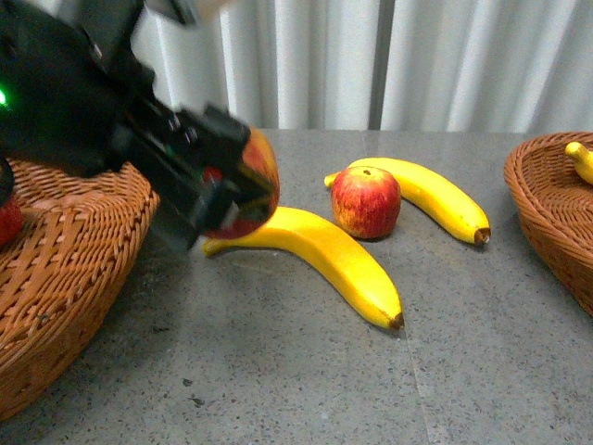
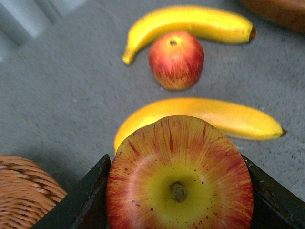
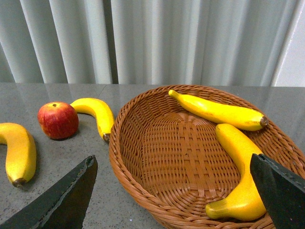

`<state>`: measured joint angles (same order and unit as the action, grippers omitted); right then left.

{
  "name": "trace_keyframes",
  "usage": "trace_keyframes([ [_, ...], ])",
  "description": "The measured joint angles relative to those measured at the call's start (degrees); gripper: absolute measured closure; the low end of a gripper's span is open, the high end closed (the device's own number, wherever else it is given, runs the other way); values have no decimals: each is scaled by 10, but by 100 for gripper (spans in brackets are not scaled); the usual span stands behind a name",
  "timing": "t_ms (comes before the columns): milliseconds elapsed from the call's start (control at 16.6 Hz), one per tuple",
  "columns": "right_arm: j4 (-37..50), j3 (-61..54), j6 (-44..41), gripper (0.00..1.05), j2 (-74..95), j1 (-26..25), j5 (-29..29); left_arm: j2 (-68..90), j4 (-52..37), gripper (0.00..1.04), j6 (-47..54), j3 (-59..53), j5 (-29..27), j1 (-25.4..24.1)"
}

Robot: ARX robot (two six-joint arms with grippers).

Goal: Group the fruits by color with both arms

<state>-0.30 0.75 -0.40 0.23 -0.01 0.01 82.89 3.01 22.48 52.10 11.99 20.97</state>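
My left gripper [image 1: 239, 190] is shut on a red apple [image 1: 262, 167] streaked with yellow, held above the table just right of the left wicker basket [image 1: 74, 250]. The left wrist view shows this apple [image 2: 179, 176] stem-up between the black jaws. A second red apple [image 1: 366, 201] stands on the table between two yellow bananas, one nearer [image 1: 329, 255] and one behind [image 1: 435, 197]. My right gripper [image 3: 171, 164] hangs open over the right basket [image 3: 124, 162], which holds two bananas [image 3: 219, 112] [image 3: 240, 176].
The left basket holds something red at its far edge [image 1: 7, 222]. The right basket [image 1: 547, 204] sits at the table's right side. Grey curtains close the back. Bare grey tabletop [image 1: 278, 371] lies in front of the fruit.
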Motion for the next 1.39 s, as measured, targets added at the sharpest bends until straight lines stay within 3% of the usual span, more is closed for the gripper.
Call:
trace_keyframes([
  [121,0,0,0,7,0,0,0,-53,-5,37,-17,15,-4,-30],
  [362,0,0,0,7,0,0,0,-62,-16,37,-99,58,-16,-192],
  [544,0,0,0,7,0,0,0,-17,-21,37,-157,59,-15,-253],
  [785,0,0,0,7,0,0,0,46,-9,37,-223,48,-2,-261],
  [1087,0,0,0,7,0,0,0,58,-18,37,-231,27,0,-228],
  [1148,0,0,0,7,0,0,0,58,-17,33,-227,27,0,-226],
  [1268,0,0,0,7,0,0,0,53,-18,8,-221,26,-1,-227],
  [1389,0,0,0,7,0,0,0,29,-18,7,-219,17,-7,-221],
])
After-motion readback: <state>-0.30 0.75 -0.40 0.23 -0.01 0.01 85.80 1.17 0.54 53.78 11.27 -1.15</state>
